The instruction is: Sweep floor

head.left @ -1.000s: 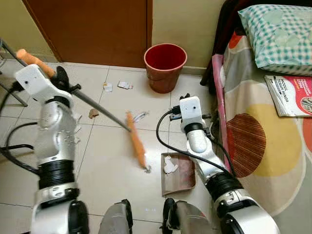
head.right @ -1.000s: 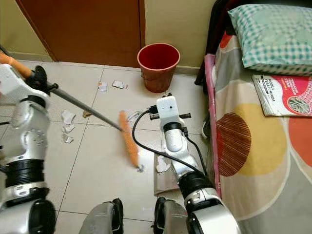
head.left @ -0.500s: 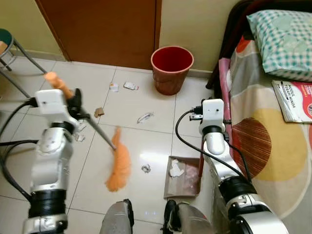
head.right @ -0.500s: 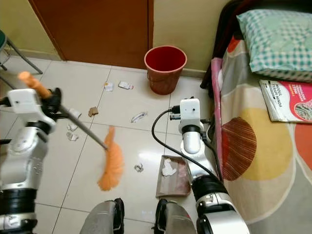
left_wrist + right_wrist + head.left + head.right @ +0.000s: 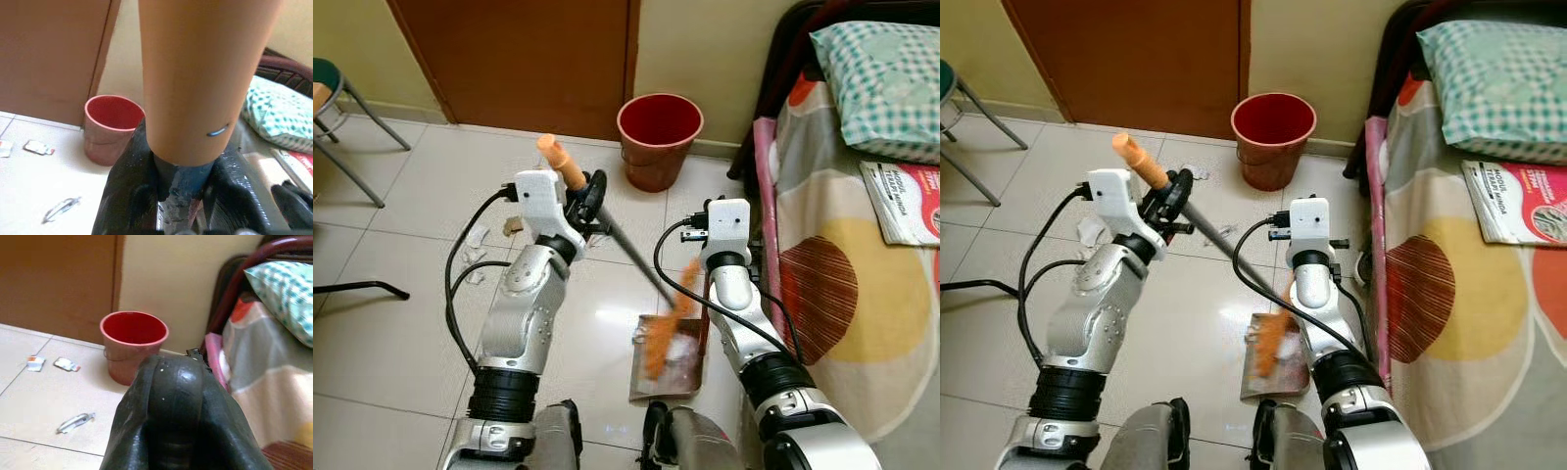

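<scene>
Gripping the broom (image 5: 626,250) just below its orange handle end, the left gripper (image 5: 590,196) is clenched around the dark shaft, which slants down toward the robot's right. Orange bristles (image 5: 668,323) rest on the brown dustpan (image 5: 690,372), among white scraps. Right gripper (image 5: 168,396): fingers closed around the dustpan's upright handle, well above the pan. A red bucket (image 5: 659,137) stands by the wall; paper scraps (image 5: 475,250) lie on the tiled floor (image 5: 401,323).
</scene>
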Robot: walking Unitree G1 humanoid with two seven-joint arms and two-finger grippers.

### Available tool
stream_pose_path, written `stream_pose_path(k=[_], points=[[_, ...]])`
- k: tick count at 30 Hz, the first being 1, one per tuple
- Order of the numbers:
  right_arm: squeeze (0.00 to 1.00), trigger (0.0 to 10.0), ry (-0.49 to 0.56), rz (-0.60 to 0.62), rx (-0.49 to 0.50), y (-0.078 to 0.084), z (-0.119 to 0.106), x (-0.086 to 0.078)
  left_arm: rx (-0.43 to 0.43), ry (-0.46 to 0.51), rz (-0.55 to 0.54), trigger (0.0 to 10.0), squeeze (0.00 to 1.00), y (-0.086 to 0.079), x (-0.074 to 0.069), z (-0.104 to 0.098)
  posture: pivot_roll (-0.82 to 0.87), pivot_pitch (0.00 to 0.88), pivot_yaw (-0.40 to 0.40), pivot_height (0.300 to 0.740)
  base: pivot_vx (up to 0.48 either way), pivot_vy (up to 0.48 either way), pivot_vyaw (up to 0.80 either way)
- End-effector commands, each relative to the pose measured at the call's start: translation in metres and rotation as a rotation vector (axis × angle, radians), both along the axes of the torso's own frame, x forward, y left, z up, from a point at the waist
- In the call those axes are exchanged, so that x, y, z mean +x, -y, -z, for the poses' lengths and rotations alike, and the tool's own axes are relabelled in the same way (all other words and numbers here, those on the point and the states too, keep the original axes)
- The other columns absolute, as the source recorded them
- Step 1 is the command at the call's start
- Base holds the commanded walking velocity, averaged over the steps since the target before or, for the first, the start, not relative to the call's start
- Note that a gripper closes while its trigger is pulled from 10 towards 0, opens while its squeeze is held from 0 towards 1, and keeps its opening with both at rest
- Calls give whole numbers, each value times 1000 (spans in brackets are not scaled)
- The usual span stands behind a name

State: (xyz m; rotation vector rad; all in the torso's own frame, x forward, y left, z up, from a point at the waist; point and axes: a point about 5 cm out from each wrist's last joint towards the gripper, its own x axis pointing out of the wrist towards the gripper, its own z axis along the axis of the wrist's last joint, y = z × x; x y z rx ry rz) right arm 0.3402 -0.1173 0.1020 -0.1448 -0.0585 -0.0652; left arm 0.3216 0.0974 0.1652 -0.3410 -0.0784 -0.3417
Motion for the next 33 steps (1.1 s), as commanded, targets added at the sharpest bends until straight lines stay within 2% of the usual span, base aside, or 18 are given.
stream_pose_path(k=[1,2,3,8,12,15,17,18,20,21,22,25,27,33], points=[[0,10000,-12,21,17,5,2,-1,-8,32,-82,10000,0,-22,1,-9,80,154,-11,740,0,0,0],[0,10000,-13,23,18,6,2,-1,2,26,-111,10000,0,-31,2,-9,89,161,-10,740,0,0,0],[0,10000,-13,23,18,6,2,-1,2,26,-111,10000,0,-31,2,-9,89,161,-10,740,0,0,0],[0,10000,-13,39,11,17,-1,-3,97,62,-187,10000,0,-60,-1,-19,96,188,-14,740,0,0,0],[0,10000,-12,54,-2,29,0,-8,150,95,-209,10000,0,-73,-4,-28,95,192,-17,740,0,0,0],[0,10000,-16,66,-7,40,3,-15,180,87,-223,10000,0,-83,-6,-24,82,194,-18,740,0,0,0],[0,10000,-18,67,12,45,5,-21,237,57,-214,10000,0,-88,-10,-8,67,182,-18,740,0,0,0],[0,10000,-18,67,12,45,5,-21,237,57,-214,10000,0,-88,-10,-8,67,182,-18,740,0,0,0],[0,10000,11,23,98,47,2,-32,344,-58,-181,10000,0,-97,-22,36,54,168,-15,740,0,0,0],[0,10000,14,18,103,47,2,-33,358,-69,-178,10000,0,-98,-24,41,54,168,-15,740,0,0,0],[0,10000,26,12,118,50,-1,-38,397,-96,-152,10000,0,-99,-31,56,46,155,-14,740,0,0,0],[0,10000,31,23,138,56,-2,-48,470,-112,-121,10000,0,-100,-42,73,42,119,-14,740,0,0,0],[0,10000,32,26,159,59,-2,-53,495,-101,-102,10000,0,-99,-47,78,37,103,-14,740,0,0,0],[0,10000,39,24,196,67,-6,-67,463,-84,-129,10000,0,-101,-55,78,25,62,-9,740,0,0,0]])
